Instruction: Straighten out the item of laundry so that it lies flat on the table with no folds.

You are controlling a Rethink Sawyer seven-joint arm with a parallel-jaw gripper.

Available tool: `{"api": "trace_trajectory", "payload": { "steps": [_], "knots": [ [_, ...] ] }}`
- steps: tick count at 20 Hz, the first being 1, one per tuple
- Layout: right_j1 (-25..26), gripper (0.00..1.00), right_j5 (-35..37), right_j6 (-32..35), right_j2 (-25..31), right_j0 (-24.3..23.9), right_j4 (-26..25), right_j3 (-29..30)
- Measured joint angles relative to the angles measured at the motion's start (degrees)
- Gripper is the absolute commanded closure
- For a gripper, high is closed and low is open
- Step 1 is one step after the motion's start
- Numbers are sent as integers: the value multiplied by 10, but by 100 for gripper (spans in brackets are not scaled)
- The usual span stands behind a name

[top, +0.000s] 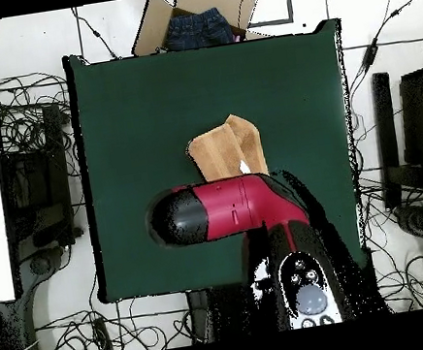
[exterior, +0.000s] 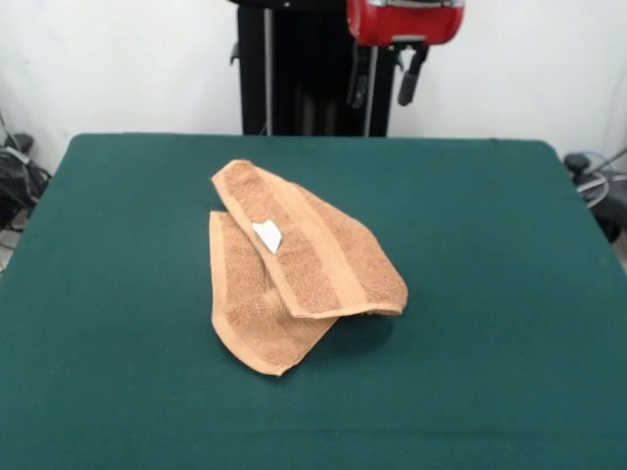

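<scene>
Pincer (exterior: 386,76) hangs open and empty above the green table; folded towel (exterior: 294,264) lies mid-table, white wall (exterior: 127,59) behind.

towel (top: 223,149): its lower part was hidden under the red arm (top: 225,208) at the overhead frame's centre.
arm, front view: cut off by the top edge.
gripper (exterior: 384,76): fingers were wide apart.
table (exterior: 118,392): cut off by the bottom edge.
</scene>
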Motion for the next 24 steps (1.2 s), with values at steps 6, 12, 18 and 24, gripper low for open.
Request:
{"api": "trace_trajectory", "payload": {
  "steps": [6, 12, 18, 24],
  "knots": [
    [15, 0, 14, 0, 3, -7, 0, -38],
    [43, 0, 27, 0, 10, -40, 0, -76],
    [83, 0, 33, 0, 25, -89, 0, -111],
    [131, 0, 33, 0, 44, -125, -2, -144]
  ]
}}
